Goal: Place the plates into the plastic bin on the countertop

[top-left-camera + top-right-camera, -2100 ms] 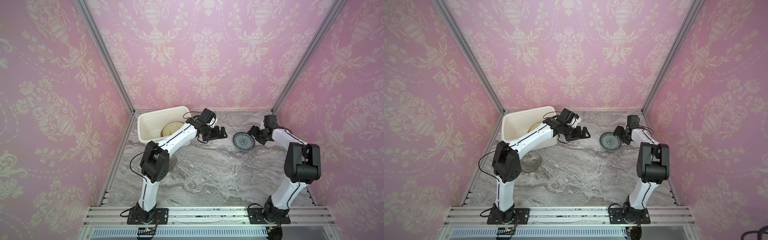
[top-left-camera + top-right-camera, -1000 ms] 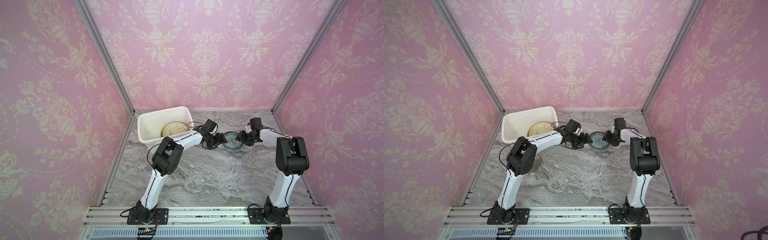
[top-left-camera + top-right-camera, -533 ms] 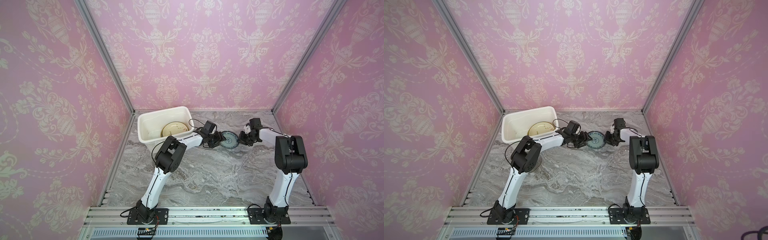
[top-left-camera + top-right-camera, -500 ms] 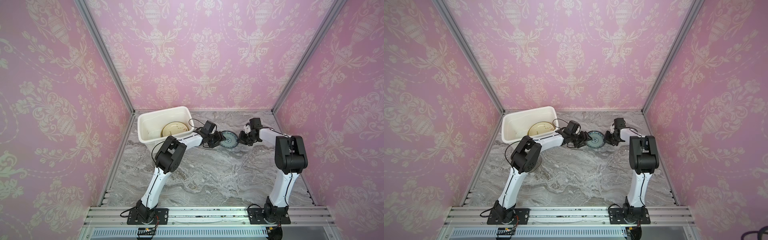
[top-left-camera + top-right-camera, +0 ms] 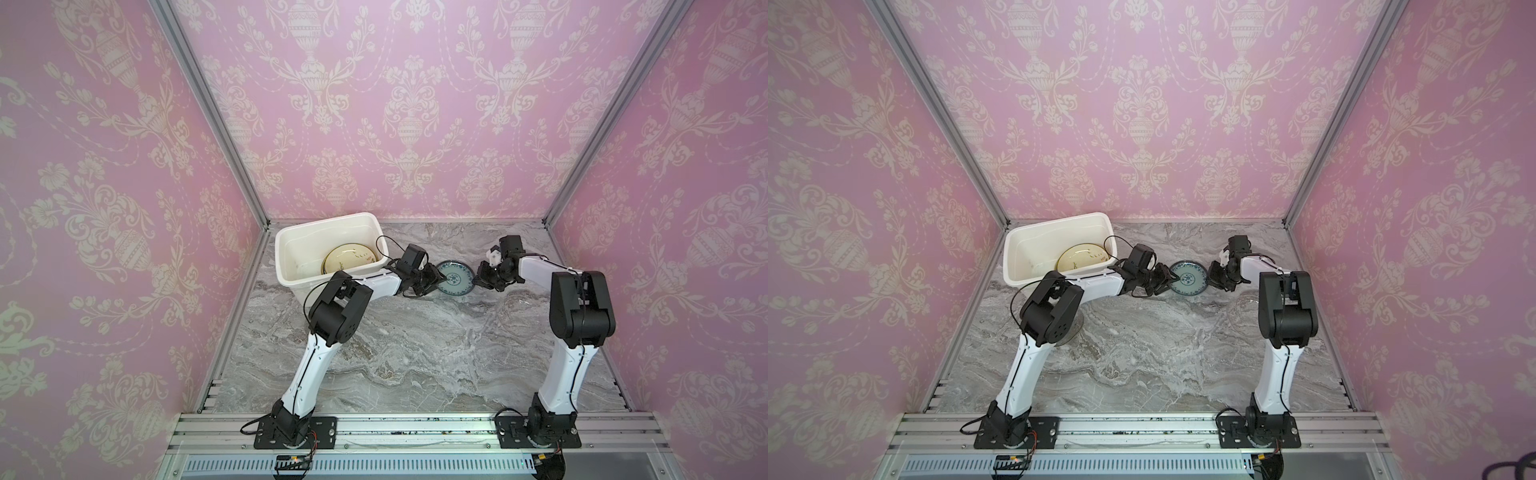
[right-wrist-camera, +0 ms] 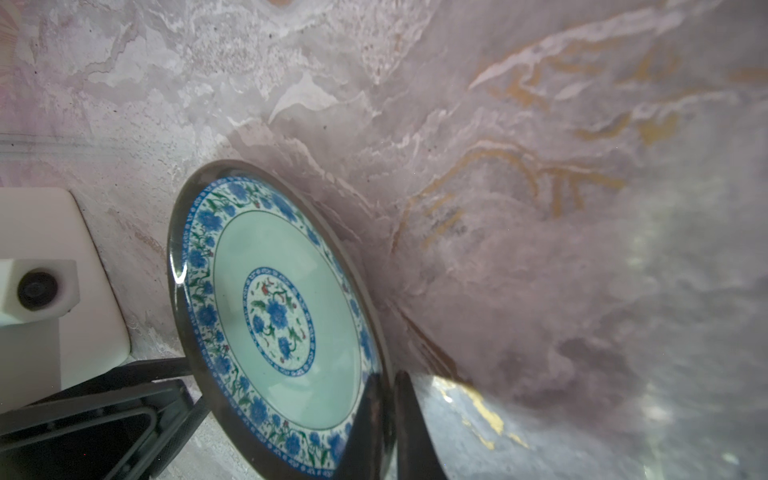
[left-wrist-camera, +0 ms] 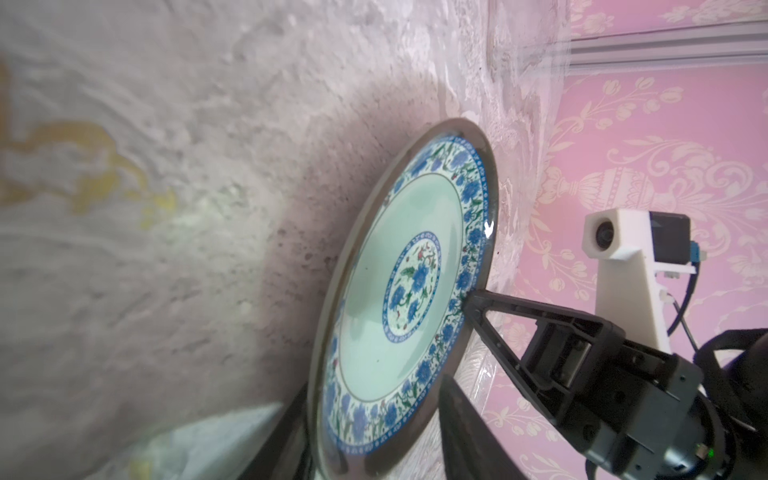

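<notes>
White bin holds 1 yellow plate; blue plate outside.

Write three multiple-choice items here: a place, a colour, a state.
1. Where is the blue-patterned plate? A in the plastic bin; B between the left gripper and the right gripper; C beside the arm bases.
2. What colour is the plate in the plastic bin? A cream; B red; C black.
3. The right gripper is: A wide open; B shut on the blue-patterned plate's rim; C inside the plastic bin.
B: both top views show it between them. A: cream against the white wall. B: the right wrist view shows fingers pinching the rim.
</notes>
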Tool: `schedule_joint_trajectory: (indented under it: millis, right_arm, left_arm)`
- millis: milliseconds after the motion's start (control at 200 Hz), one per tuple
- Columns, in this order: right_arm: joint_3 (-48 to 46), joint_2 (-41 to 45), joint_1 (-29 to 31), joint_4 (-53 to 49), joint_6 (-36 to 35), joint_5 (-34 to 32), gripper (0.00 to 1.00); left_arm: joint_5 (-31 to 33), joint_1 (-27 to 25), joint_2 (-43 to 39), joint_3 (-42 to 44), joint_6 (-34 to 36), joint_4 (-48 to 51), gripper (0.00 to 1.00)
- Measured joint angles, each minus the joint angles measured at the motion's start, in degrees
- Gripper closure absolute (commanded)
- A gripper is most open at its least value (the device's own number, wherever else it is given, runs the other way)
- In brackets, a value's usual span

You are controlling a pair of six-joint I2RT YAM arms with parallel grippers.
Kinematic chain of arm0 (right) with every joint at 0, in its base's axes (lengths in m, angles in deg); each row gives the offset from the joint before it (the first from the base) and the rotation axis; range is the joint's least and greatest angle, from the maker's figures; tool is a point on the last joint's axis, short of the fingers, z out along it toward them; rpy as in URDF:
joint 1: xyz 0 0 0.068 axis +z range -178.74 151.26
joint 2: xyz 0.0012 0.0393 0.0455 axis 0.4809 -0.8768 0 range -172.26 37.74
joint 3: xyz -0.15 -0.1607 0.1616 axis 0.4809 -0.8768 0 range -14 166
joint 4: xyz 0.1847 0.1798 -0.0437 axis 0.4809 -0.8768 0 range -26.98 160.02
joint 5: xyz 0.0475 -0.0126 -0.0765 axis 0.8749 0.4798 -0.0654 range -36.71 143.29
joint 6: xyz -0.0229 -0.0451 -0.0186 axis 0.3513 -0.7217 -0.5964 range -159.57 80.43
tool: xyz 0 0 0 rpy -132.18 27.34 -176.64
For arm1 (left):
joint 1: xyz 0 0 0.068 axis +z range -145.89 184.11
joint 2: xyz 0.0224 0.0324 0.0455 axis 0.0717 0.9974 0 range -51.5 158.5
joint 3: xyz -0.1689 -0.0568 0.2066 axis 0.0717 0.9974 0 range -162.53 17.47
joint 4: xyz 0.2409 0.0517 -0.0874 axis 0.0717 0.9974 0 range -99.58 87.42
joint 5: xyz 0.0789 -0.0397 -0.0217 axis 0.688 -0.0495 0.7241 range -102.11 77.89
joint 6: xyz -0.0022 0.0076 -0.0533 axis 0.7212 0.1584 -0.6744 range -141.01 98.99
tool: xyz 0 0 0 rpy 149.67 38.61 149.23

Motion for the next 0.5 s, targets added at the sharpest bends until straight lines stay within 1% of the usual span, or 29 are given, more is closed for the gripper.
schedule_joint_trajectory:
  millis: [135,260,375,495]
  right_arm:
    - [0.17,-0.02,-0.2,-0.11,0.0,0.04,0.97]
    - [0.17,-0.02,-0.22,-0.09,0.04,0.04,0.98]
    - [0.39,-0.33,-0.24,-0.02,0.22,0.15,1.0]
    - [0.5,-0.7,-0.44,0.04,0.39,0.63,1.0]
  left_arm:
    - [0.11,0.02,0.0,1.62,-2.21,-4.04,0.56]
    - [0.17,0.13,0.02,2.69,-4.09,-6.47,0.59]
    - [0.17,0.22,0.22,3.04,-4.57,-7.72,0.62]
    - [0.11,0.26,0.59,3.5,-4.63,-9.35,0.65]
